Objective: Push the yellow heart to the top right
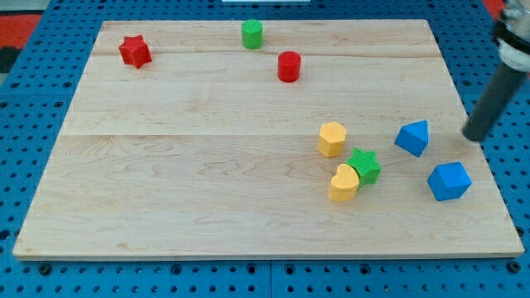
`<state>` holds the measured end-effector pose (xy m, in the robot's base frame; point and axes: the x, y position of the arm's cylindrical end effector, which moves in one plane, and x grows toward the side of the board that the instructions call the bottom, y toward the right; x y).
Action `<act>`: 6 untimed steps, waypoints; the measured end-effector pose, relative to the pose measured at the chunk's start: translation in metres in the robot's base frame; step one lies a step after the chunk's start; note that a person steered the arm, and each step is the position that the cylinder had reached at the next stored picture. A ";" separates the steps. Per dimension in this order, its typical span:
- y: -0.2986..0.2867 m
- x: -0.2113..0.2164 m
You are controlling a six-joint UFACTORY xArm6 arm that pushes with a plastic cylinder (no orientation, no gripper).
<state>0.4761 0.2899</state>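
My tip [475,135] is hovering at 3 o'clock; no fingers, just a bare rod. Yellow heart [343,184] is sitting at 5 o'clock on the surface [182,199], touching green star [363,165]. Risk: star and 2 blue blocks are crowding the path, likely deflecting the heart.

Bright, even light falls from overhead on the pale wooden board [207,165], with no glare. The small coloured blocks cast only short, soft shadows close to their bases. The dark rod [490,108] near the board's right edge looks smeared by motion blur. Fine detail is soft throughout.
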 end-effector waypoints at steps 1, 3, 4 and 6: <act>-0.011 0.077; -0.101 0.135; -0.130 0.126; -0.136 0.101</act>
<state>0.5769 0.1535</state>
